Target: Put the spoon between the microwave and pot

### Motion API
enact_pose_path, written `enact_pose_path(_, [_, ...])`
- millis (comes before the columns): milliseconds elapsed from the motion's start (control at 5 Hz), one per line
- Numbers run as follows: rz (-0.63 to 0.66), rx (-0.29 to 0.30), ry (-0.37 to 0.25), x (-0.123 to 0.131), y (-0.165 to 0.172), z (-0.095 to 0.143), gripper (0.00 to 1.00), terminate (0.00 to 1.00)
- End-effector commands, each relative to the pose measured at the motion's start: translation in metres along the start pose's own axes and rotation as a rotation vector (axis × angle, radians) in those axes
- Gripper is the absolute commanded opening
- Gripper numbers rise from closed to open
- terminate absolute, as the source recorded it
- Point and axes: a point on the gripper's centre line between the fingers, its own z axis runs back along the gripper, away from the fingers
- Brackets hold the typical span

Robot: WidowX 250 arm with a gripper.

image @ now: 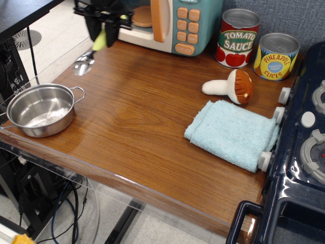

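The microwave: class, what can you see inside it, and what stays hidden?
Through the microwave's door window an orange plate shows inside. The claw and the frame edge cover the rest of the interior.

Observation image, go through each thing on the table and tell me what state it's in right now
pincer: shut on the spoon, at the table's far left edge
spoon: held, tilted, bowl down-left
microwave: door closed, orange plate inside
pot: upright, empty
tomato sauce can: upright
pineapple can: upright
toy mushroom: lying on its side
blue cloth: folded, flat
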Motion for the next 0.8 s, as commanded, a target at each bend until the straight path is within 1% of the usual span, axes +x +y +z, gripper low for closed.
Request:
enact_pose_path(0, [0.014,0.076,-0.008,0.014,0.045,-0.015,0.00,0.00])
enact_pose_path(200, [0.014,0.094,0.027,0.015,0.050,-0.034,0.00,0.00])
enact_pose_path(400, [0.001,0.106,0.054,0.013,0.048,-0.043,0.00,0.00])
enact_pose_path(600, [-0.006,0.106,0.080,0.011,0.048,-0.053,0.00,0.00])
